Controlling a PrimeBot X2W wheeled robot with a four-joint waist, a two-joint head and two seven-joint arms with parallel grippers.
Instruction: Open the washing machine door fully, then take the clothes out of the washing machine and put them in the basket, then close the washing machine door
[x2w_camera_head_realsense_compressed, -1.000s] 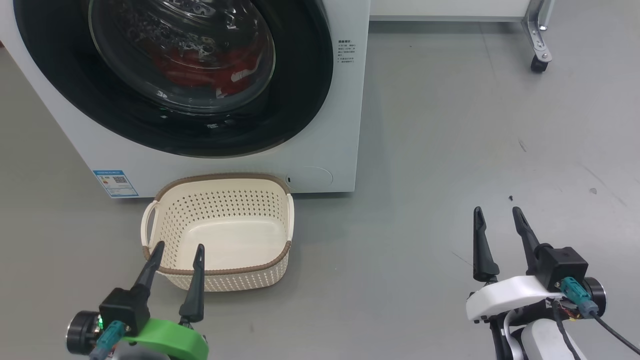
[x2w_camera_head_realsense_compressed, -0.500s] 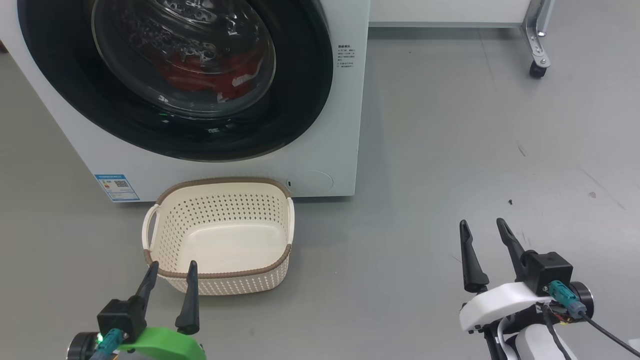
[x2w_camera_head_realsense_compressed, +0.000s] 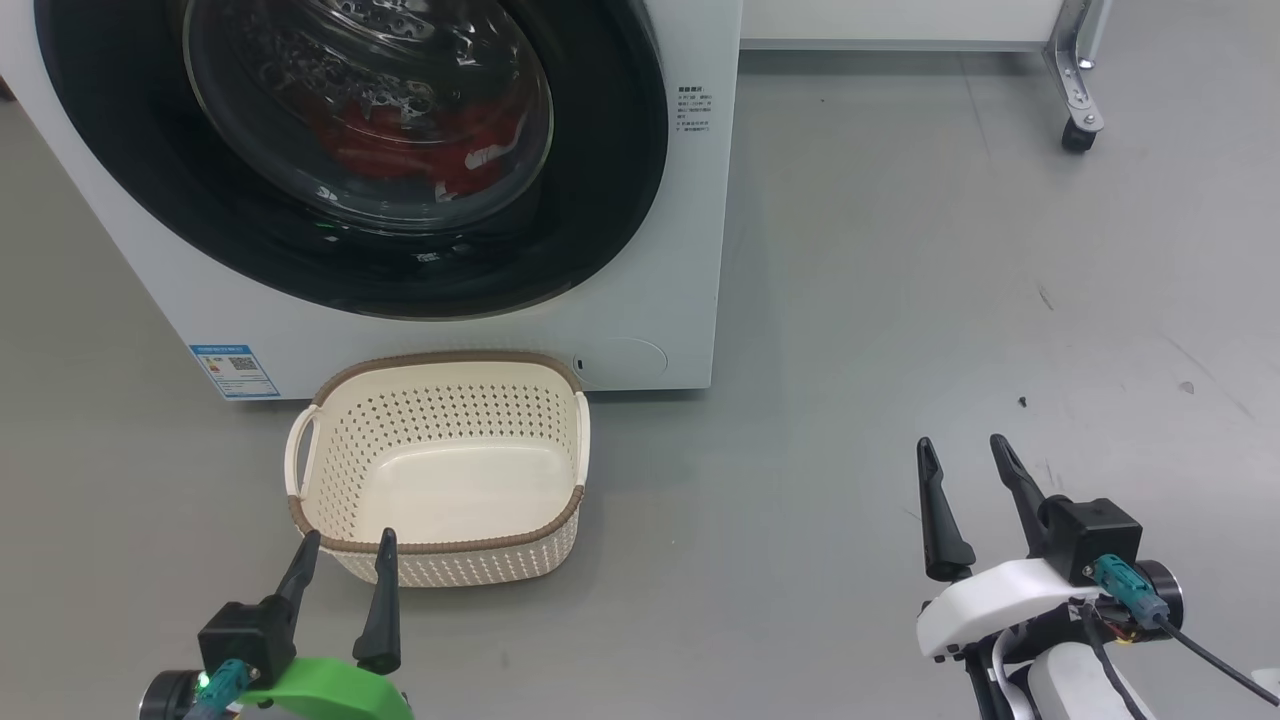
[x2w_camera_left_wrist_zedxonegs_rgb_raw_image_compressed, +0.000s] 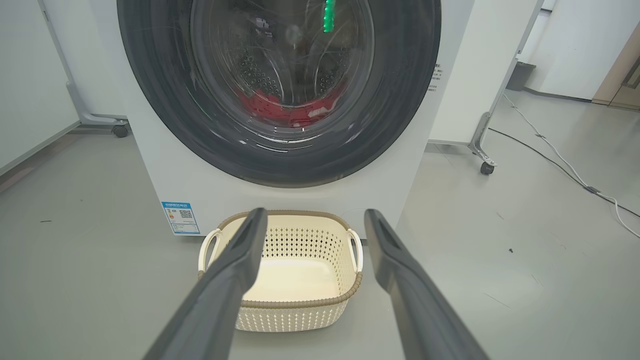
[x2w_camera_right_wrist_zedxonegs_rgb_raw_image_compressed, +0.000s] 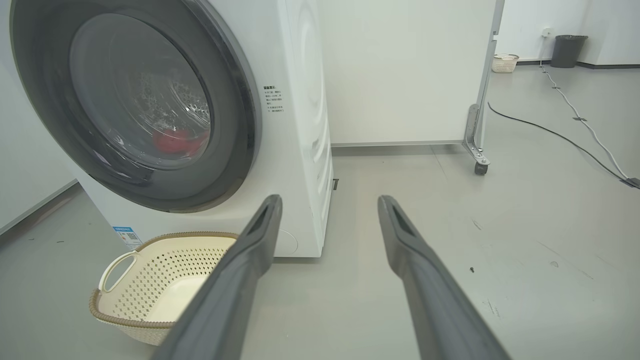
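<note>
- Two grippers, left gripper (x2w_camera_head_realsense_compressed: 350, 536) and right gripper (x2w_camera_head_realsense_compressed: 961, 442), hang low with jaws spread wide, empty.
- Your washing machine door (x2w_camera_head_realsense_compressed: 600, 200) is shut. It looks stiff, glossy and likely slippery, so hook its rim edge, not the glass.
- The clothes (x2w_camera_head_realsense_compressed: 400, 150) lie behind it. They look soft and light, so pinch a fold.
- The basket (x2w_camera_head_realsense_compressed: 440, 357) stands empty just below the door.

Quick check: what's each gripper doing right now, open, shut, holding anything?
Left gripper: open, holding nothing, just in front of the basket.
Right gripper: open, holding nothing, over the floor.
</note>
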